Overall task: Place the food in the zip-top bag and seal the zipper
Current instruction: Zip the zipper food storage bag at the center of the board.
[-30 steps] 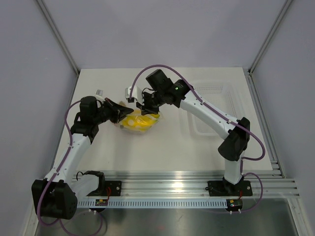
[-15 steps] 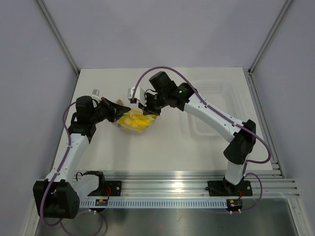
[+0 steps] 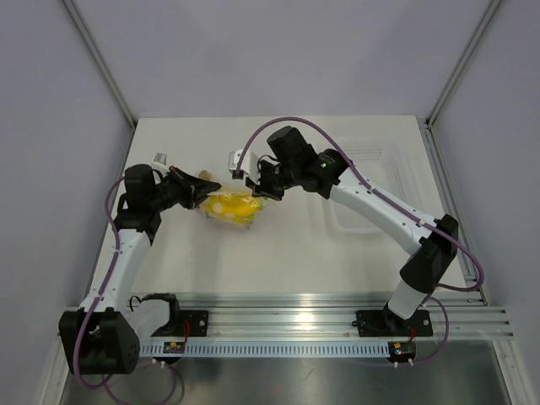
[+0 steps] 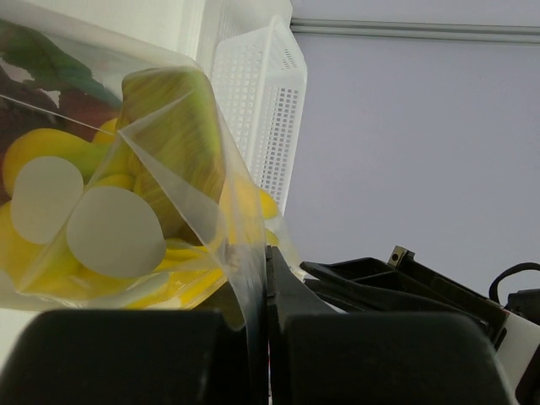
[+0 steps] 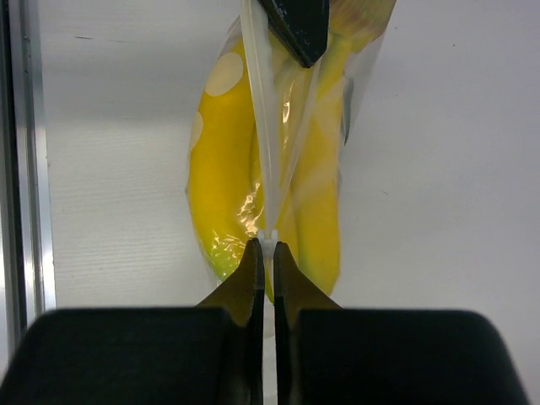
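Note:
The zip-top bag (image 3: 226, 205) lies left of the table's middle, held up between both grippers. The yellow bananas (image 3: 237, 211) are inside it. In the left wrist view the bananas (image 4: 51, 152) and the dark red strawberries (image 4: 80, 108) show through the dotted plastic (image 4: 114, 232). My left gripper (image 3: 205, 187) is shut on the bag's left top edge (image 4: 251, 287). My right gripper (image 3: 268, 191) is shut on the zipper (image 5: 262, 143) at its right end, and the strip runs taut between the two grippers. The bananas (image 5: 219, 169) hang below it.
A white perforated basket (image 3: 371, 156) and a clear tray (image 3: 350, 215) stand at the right; the basket also shows in the left wrist view (image 4: 261, 93). An aluminium rail (image 3: 321, 304) runs along the near edge.
My right gripper has moved right along the bag's top edge and my left gripper has pulled slightly left and back. The bag's top is stretched longer between them.

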Action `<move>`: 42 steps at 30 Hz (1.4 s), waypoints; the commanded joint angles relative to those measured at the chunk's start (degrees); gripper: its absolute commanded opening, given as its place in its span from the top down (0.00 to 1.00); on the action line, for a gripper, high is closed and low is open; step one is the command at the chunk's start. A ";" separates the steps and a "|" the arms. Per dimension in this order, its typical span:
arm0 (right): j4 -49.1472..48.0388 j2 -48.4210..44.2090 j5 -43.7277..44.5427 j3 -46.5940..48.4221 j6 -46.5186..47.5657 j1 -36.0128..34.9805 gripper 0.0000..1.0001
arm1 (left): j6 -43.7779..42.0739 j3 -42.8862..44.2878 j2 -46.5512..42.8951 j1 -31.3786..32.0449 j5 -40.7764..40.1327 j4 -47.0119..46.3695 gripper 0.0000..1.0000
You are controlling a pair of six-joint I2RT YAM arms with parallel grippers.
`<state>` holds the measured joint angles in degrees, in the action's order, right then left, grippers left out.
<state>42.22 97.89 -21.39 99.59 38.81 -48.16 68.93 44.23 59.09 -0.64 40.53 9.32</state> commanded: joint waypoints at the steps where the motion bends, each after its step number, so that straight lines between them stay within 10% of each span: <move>1: 3.05 -4.10 2.58 -2.03 -1.89 1.05 1.00 | 0.77 1.92 -0.64 -2.43 -1.07 -6.51 1.00; 42: -0.39 -15.09 11.37 -19.35 -10.77 1.05 1.00 | -0.81 7.71 4.37 -10.87 2.09 -6.77 1.00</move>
<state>33.69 86.24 -13.10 81.36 29.58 -48.10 68.47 47.29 63.29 -8.64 46.96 9.43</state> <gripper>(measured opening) 0.025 0.005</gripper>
